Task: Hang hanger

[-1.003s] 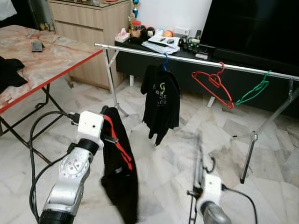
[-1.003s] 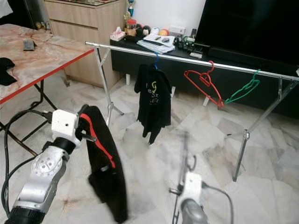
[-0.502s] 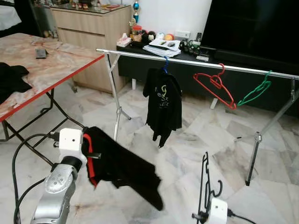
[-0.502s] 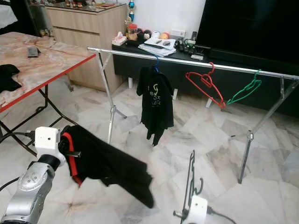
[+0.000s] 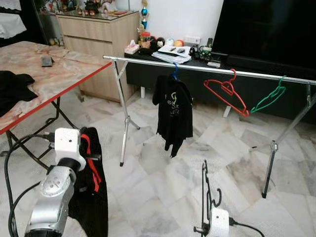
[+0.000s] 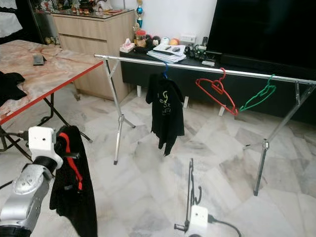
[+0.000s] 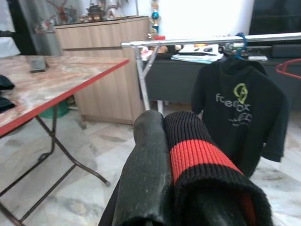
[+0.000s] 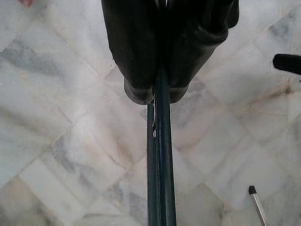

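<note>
Clamped in the right gripper (image 8: 157,96) at six o'clock, dark thin-wire hanger (image 5: 206,197); pinched in the left gripper (image 5: 91,157) at eight o'clock, black garment with red trim (image 5: 91,192), hanging clear of the silver rail (image 5: 207,69) ahead.

Both eye views look forward and down on the clothes rail (image 5: 207,70), shared with the near, forward-facing left wrist view; right wrist view faces the marble floor (image 8: 61,141).
</note>
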Motion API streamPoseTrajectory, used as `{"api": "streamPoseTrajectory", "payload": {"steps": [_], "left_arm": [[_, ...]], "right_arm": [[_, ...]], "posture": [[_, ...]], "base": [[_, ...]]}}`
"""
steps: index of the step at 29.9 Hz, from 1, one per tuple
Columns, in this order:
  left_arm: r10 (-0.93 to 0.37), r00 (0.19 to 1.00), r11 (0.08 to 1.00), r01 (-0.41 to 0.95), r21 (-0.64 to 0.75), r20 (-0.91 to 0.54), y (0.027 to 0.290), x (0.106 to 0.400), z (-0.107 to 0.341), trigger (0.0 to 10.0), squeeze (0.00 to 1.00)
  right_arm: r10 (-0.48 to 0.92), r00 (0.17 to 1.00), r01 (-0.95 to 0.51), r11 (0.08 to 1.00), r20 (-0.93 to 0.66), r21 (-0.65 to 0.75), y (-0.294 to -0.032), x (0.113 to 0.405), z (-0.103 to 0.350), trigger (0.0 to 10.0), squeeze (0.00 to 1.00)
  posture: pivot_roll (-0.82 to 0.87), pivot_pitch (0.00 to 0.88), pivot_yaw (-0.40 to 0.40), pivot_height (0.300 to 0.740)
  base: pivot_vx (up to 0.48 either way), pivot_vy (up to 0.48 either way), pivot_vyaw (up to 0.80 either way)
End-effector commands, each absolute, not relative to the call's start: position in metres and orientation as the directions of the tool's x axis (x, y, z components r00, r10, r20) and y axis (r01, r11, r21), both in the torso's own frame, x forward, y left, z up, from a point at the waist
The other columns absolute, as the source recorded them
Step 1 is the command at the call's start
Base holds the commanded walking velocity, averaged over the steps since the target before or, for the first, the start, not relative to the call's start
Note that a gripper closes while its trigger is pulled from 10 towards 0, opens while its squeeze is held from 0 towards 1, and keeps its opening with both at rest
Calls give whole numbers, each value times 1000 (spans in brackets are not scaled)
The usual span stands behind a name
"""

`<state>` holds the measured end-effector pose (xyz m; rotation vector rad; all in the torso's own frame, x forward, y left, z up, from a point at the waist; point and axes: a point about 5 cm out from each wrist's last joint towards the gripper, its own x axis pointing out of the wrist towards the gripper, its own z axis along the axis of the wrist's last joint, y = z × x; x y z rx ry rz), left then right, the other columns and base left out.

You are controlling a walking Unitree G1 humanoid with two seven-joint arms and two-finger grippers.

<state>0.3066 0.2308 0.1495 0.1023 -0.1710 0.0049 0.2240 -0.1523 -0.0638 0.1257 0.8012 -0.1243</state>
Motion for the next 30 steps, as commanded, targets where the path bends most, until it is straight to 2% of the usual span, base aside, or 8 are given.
{"api": "streamPoseTrajectory", "payload": {"steps": [1,7,30], "left_arm": [[-3,981,996,-15,89,194,233,307,158,10000,0],[-20,983,996,4,89,180,231,306,156,10000,0],[-61,983,993,41,112,174,224,308,163,10000,0]], "right_arm": [[-78,675,150,988,-733,33,-155,221,-65,10000,0],[-68,675,117,993,-735,16,-154,222,-65,10000,0],[-105,679,189,981,-727,34,-157,226,-63,10000,0]], "posture": [[165,0,-33,740],[172,0,-36,740],[177,9,-38,740]], "base": [[0,0,0],[0,360,773],[0,480,0]]}}
